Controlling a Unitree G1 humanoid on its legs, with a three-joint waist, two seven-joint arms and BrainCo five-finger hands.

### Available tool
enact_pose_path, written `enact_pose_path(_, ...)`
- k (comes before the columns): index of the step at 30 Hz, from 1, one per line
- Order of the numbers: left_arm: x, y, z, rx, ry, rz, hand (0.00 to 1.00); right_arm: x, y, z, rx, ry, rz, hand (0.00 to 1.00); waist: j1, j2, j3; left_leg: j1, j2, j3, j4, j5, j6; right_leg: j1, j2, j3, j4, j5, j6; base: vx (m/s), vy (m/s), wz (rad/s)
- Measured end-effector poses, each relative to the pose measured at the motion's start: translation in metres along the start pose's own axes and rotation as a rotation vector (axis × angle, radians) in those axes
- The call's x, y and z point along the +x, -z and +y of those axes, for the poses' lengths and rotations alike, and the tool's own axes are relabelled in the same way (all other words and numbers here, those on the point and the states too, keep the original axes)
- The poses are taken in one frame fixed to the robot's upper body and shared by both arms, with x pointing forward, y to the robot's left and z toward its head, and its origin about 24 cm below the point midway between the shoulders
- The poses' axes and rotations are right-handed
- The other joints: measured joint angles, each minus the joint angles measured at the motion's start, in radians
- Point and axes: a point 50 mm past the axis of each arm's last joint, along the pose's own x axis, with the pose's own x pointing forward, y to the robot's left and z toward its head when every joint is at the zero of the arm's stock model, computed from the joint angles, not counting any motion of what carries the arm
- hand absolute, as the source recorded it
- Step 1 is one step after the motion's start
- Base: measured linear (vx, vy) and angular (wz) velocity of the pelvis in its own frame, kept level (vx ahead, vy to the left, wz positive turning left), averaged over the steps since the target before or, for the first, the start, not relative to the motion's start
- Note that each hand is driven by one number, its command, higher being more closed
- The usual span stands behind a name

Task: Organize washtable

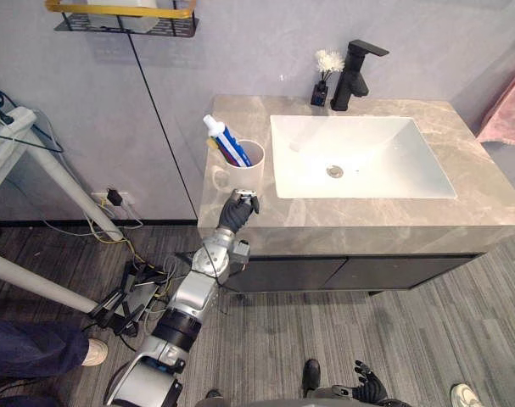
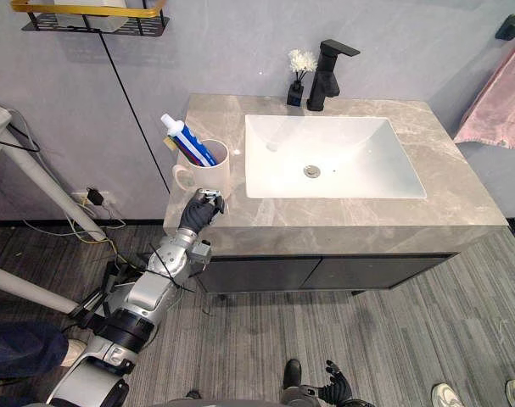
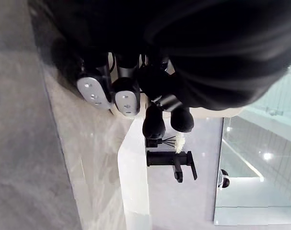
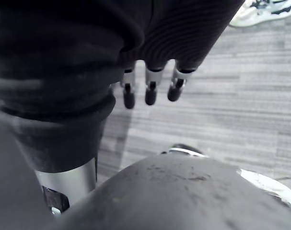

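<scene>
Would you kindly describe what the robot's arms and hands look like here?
The left arm is silver-grey metal in rounded segments with black bands between them. The left robot hand wears a dark ribbed cover. The right robot hand has the same dark ribbed cover, with silver fingers ending in dark tips.

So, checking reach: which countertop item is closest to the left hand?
The white mug with toothpaste, right by the left hand; faucet and flower vase stand farther back.
</scene>
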Motion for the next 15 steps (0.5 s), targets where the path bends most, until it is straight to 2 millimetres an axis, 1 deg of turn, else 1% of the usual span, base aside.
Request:
enact_pose_path(2, 0.0, 0.001, 0.0, 0.059, -0.002, 0.001, 1.0, 0.0, 0.0, 0.0, 0.0, 0.0, -0.002, 0.0, 0.0, 0.0, 0.0, 0.002, 0.0, 0.004, 0.0, 0.0, 0.0, 0.0, 0.0, 0.004, 0.0, 0.001, 0.0, -0.01, 0.0, -0.06)
enact_pose_path(5, 0.003, 0.004, 0.009, 0.19, -0.061, 0.01, 1.0, 0.0, 0.0, 0.0, -0.003, 0.0, -0.006, 0.0, 0.003, -0.001, 0.001, 0.012, 0.002, 0.018, 0.001, -0.003, -0.002, 0.0, 0.003, 0.019, 0.0, 0.005, -0.001, -0.02, 0.0, -0.12)
enact_pose_path(8, 0.007, 0.004, 0.021, 0.25, -0.132, 0.019, 1.0, 0.0, -0.002, 0.0, -0.018, -0.002, -0.021, 0.0, 0.0, 0.0, 0.007, 0.016, 0.002, 0.027, 0.005, -0.006, -0.001, -0.001, 0.003, 0.028, 0.0, 0.007, -0.003, -0.04, 0.001, -0.12)
enact_pose_path(13, 0.006, 0.002, 0.029, 0.285, -0.194, 0.006, 1.0, 0.0, -0.006, 0.0, -0.049, 0.002, -0.044, 0.0, 0.002, -0.003, 0.019, 0.011, 0.009, 0.04, 0.021, -0.017, -0.005, -0.011, 0.01, 0.045, 0.0, 0.01, -0.007, -0.03, -0.005, -0.1)
enact_pose_path(15, 0.008, -0.003, 0.031, 0.305, -0.222, -0.016, 1.0, 0.0, -0.009, 0.001, -0.059, 0.001, -0.059, 0.0, 0.002, -0.007, 0.029, 0.007, 0.009, 0.044, 0.022, -0.017, -0.005, -0.017, 0.011, 0.049, 0.0, 0.012, -0.008, -0.02, -0.005, -0.07)
